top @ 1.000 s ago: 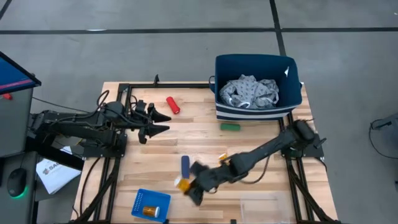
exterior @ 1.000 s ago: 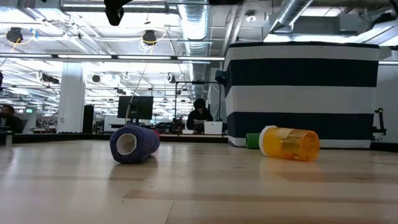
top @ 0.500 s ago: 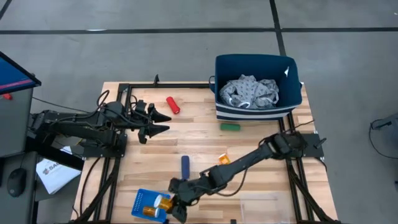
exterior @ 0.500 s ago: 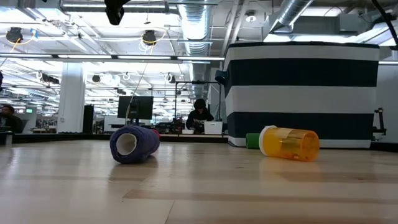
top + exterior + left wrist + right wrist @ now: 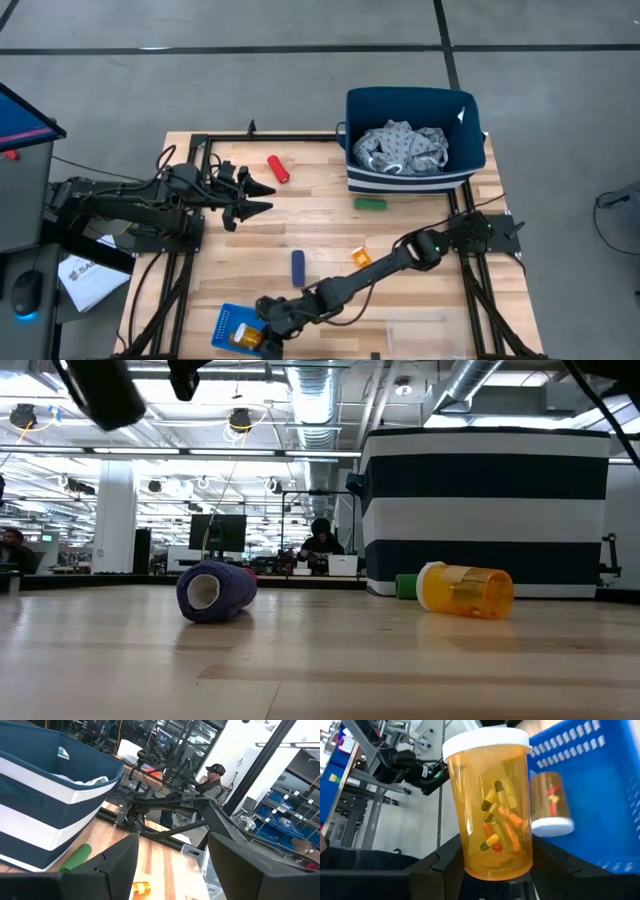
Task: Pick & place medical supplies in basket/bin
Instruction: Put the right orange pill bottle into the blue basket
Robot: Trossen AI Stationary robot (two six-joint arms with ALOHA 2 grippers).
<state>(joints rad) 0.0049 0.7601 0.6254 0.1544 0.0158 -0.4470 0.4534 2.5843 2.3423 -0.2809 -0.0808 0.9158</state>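
Observation:
My right gripper (image 5: 268, 322) reaches to the table's near left and is shut on an orange pill bottle (image 5: 492, 805), over the edge of the small blue perforated basket (image 5: 232, 325). A second orange bottle (image 5: 549, 802) lies inside that basket. A third orange bottle (image 5: 360, 257) and the dark blue (image 5: 298, 266), green (image 5: 370, 204) and red (image 5: 278, 168) cylinders lie on their sides on the table. The grey patterned cloth (image 5: 405, 148) fills the navy striped bin (image 5: 470, 165). My left gripper (image 5: 262, 197) waits open, near the red cylinder. My right gripper pinches the orange pill bottle by its bottom end (image 5: 495, 862) between its two fingers. The white cap (image 5: 485, 740) points away from the gripper. The fingers come from the table's right. The bottle is lifted clear, over the blue basket (image 5: 600, 780).
The navy bin stands at the table's far right corner. A clear plastic tray (image 5: 420, 335) lies at the near edge, right of the basket. Black frame rails run along the left (image 5: 195, 200) and right (image 5: 470, 270) sides. People sit at desks behind the table (image 5: 320, 545).
My right gripper has carried the orange pill bottle from the near middle of the table toward the left and near edges, and now holds it over the blue basket. It has stayed shut on the bottle. Everything else on the table lies where it was.

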